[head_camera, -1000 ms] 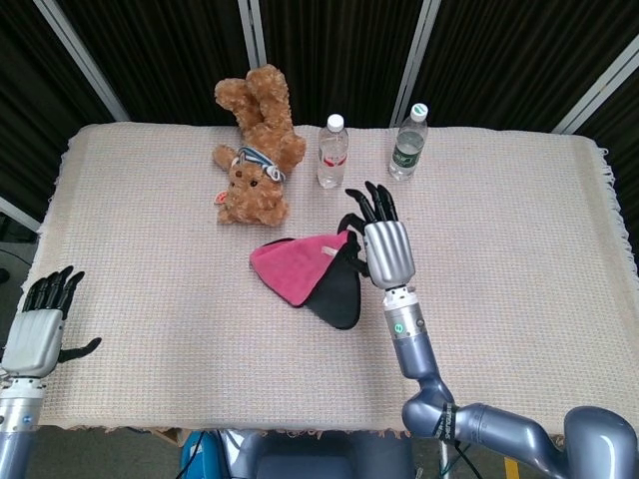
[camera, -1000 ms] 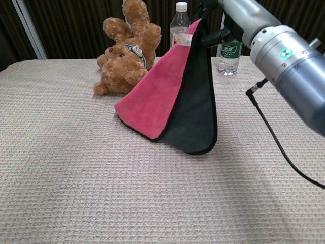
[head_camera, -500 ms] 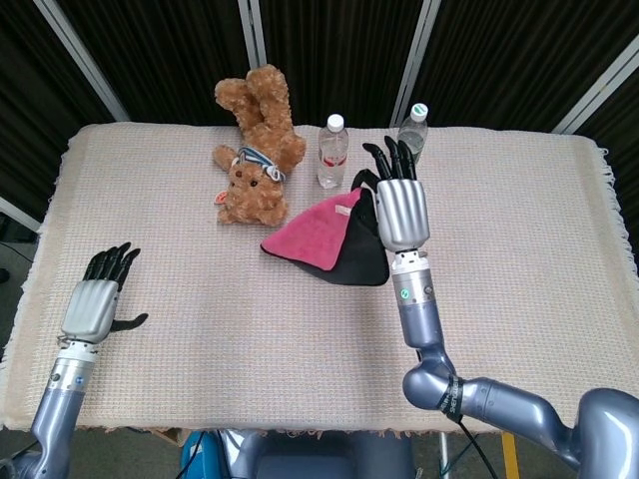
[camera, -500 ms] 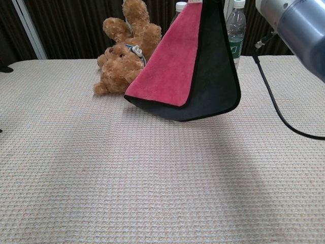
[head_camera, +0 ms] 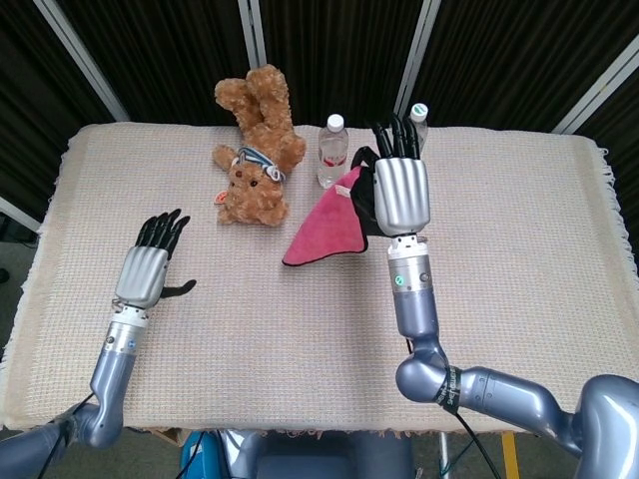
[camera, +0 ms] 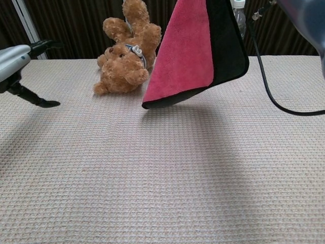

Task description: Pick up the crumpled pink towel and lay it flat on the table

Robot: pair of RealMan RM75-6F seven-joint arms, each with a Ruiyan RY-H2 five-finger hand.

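Observation:
The pink towel (head_camera: 327, 222) with a dark backing hangs in the air above the table's middle, held by its top corner in my right hand (head_camera: 399, 190). In the chest view the pink towel (camera: 185, 51) dangles clear of the cloth, its lower edge well off the surface; the right hand itself is out of that frame. My left hand (head_camera: 145, 271) hovers over the left part of the table with fingers spread and nothing in it. The chest view catches the left hand (camera: 20, 63) at the far left edge.
A brown teddy bear (head_camera: 256, 150) lies at the back centre-left. Two water bottles (head_camera: 332, 152) (head_camera: 413, 122) stand behind the towel. The woven tablecloth (head_camera: 250, 329) covers the table, with fringed edges at both sides.
My right hand has risen and lifted the towel fully off the table. The left hand has moved in from the front-left corner toward the middle.

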